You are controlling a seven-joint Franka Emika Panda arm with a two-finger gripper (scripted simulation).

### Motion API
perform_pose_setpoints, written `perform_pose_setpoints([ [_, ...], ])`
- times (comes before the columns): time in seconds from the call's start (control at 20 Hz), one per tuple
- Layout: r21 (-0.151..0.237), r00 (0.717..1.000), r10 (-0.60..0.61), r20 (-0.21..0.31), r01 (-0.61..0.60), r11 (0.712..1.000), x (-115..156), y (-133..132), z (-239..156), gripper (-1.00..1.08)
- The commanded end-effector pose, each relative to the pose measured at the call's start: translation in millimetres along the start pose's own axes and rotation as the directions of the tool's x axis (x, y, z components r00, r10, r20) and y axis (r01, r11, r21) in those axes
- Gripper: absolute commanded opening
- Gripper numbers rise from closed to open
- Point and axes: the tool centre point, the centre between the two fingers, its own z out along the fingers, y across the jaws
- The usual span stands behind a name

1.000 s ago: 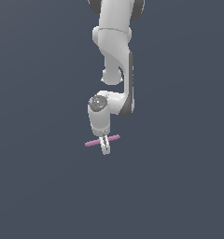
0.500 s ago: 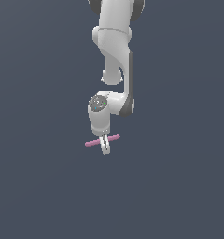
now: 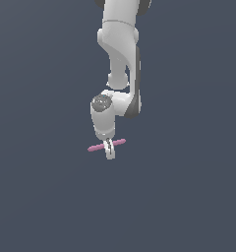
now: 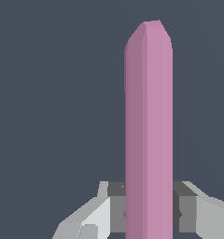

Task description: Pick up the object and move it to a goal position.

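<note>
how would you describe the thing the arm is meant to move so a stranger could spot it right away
Follow the white arm down to its gripper at the lowest point. The jaws are shut on a thin pink rod, near its middle, with the ends sticking out to both sides. It is the only coloured thing against the plain dark grey background.

Plain dark grey ground [image 3: 41,197] lies open on every side of the tool [image 3: 109,149]. The only solid things near it are the pink rod [image 3: 121,142], clamped crosswise and sticking out to both sides, and the white arm [image 3: 119,59] rising above it.
</note>
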Motion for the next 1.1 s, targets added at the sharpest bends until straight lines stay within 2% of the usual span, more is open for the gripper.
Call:
perform_pose_setpoints([
  [0.0,0.001,1.000,0.000,0.000,0.000,1.000,1.8,3.3,-13.6,-1.00],
  [0.6,0.001,1.000,0.001,0.000,-0.001,1.000,14.3,25.8,-104.5,-1.00],
  [1.05,0.000,1.000,0.001,-0.001,-0.001,1.000,19.2,31.8,-135.2,-1.00],
])
